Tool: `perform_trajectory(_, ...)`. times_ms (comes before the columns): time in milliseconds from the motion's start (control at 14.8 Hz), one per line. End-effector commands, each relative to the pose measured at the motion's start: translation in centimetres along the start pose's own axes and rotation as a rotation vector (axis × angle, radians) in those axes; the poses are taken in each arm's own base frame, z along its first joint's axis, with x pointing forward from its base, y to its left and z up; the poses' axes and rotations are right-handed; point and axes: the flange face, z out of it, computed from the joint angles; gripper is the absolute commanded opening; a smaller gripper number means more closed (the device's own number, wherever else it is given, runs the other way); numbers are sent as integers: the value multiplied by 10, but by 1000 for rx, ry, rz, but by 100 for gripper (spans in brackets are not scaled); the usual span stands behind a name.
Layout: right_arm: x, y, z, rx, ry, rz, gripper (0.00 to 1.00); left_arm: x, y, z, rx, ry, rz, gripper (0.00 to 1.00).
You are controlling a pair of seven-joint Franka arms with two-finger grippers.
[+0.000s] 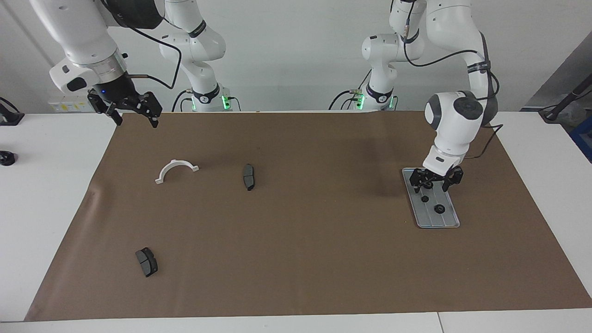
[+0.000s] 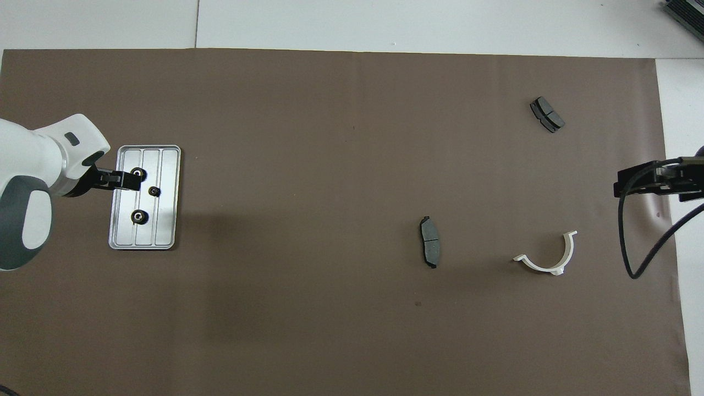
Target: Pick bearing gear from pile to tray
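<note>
The silver tray lies toward the left arm's end of the table. Three small black bearing gears rest on it: one farthest from the robots, one in the middle, one nearest, which the gripper hides in the facing view. My left gripper hangs open and empty well above the tray. The pile's loose parts lie toward the right arm's end. My right gripper waits open, raised over the mat's edge.
A white half-ring bracket and a dark brake pad lie mid-mat. A second brake pad lies farther from the robots. A small black object sits on the white table off the mat.
</note>
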Motion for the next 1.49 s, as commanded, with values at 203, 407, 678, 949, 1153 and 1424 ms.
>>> perform_trajectory(203, 0, -2, -1, 8, 11, 10, 100, 22, -5, -89, -53, -11, -1, 100)
perform_trajectory(407, 0, -1, -1, 8, 11, 11, 100, 25, -8, -140, -114, 4, -22, 100)
perform_trajectory(678, 0, -1, -1, 8, 11, 11, 100, 19, 1, -144, -122, -8, 1, 100)
perform_trajectory(949, 0, -2, -1, 8, 11, 10, 100, 10, 6, -139, -124, -25, 6, 100)
perform_trajectory(1153, 0, -2, -1, 8, 11, 10, 100, 10, 6, -140, -123, -29, 10, 100)
perform_trajectory(1424, 0, -2, -1, 8, 11, 10, 100, 7, 10, -142, -125, -50, 39, 100)
